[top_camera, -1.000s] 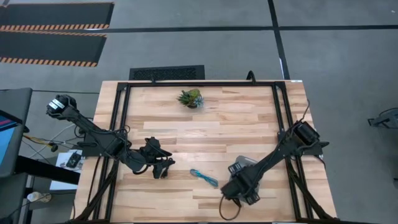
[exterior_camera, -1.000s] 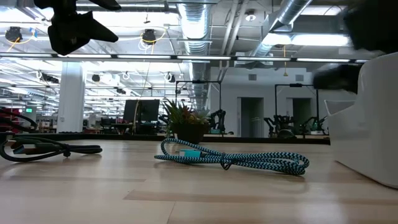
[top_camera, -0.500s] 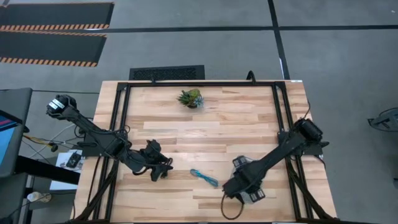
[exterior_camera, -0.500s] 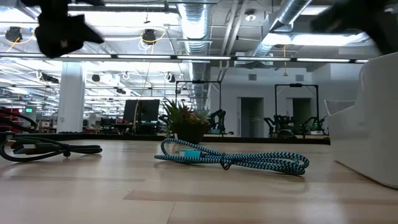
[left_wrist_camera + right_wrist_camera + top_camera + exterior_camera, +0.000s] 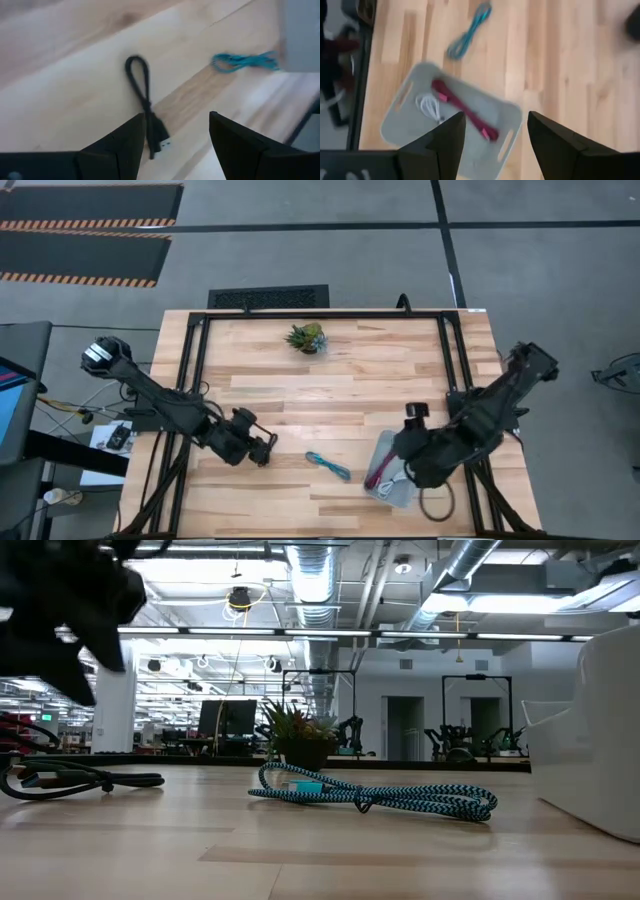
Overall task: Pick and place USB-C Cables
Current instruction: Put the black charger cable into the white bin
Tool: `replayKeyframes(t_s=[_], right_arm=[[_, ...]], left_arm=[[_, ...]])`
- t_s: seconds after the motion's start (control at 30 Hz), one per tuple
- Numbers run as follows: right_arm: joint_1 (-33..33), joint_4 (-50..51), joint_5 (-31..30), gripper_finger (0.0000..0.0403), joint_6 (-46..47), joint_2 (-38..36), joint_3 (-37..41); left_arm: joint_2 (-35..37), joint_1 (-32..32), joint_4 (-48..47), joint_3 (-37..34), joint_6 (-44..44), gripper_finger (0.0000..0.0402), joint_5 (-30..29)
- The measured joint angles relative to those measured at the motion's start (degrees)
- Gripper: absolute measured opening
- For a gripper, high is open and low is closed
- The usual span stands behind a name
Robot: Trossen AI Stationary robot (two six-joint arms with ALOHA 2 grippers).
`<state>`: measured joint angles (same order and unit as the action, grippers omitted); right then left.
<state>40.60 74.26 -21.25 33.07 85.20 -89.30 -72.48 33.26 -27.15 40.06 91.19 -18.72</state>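
The black cable (image 5: 144, 95) lies flat on the table, its plugs (image 5: 161, 141) between the tips of my open left gripper (image 5: 177, 117), which hovers over it without touching (image 5: 260, 450). It also shows in the low view (image 5: 80, 778). The teal-blue cable (image 5: 328, 465) lies loose mid-table. The maroon-red cable (image 5: 462, 110) and the white cable (image 5: 427, 107) lie inside the pale tray (image 5: 400, 117). My right gripper (image 5: 495, 117) is open and empty above the tray, near its far side (image 5: 412, 418).
A small green plant (image 5: 306, 337) stands near the table's far edge. The tray (image 5: 405, 492) sits near the front right. Bare wood lies between the plant and the cables. The black frame rails (image 5: 452, 370) run along the table's sides.
My right gripper has risen and drawn back from the tray toward the table's right and far side, uncovering the tray with the maroon-red and white cables in it. My left gripper has come down a little over the black cable. The teal-blue and black cables have not moved.
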Motion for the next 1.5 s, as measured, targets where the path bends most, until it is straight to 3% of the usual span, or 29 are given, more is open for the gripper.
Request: replayKeyframes(t_s=[0.23,0.53,0.7,0.97,1.27,1.5], right_arm=[[3.57,-0.57,-5.82,0.024,4.43,-3.32,0.0],[6.43,-0.64,-7.35,0.024,5.65,-1.73,0.02],[7.46,-0.84,-7.69,0.024,5.65,0.42,0.02],[9.03,-1.28,-9.83,0.024,6.38,3.76,0.13],[11.03,-0.73,-11.51,0.024,9.12,4.95,0.15],[13.15,4.07,-11.9,0.0237,14.72,4.95,0.15]], left_arm=[[-12.0,-0.33,-2.09,3.84,1.41,0.0206,1.29],[-23.1,-0.81,-3.52,8.91,0.84,0.0206,3.2],[-23.87,-0.85,-4.41,9.19,1.15,0.0176,3.83],[-23.98,-0.79,-6.57,9.08,-0.18,0.0022,2.86],[-24.12,-0.81,-7.62,10.35,-2.44,0.0013,2.15],[-24.2,-2.57,-13.33,20.36,-10.56,0.0012,-4.22]])
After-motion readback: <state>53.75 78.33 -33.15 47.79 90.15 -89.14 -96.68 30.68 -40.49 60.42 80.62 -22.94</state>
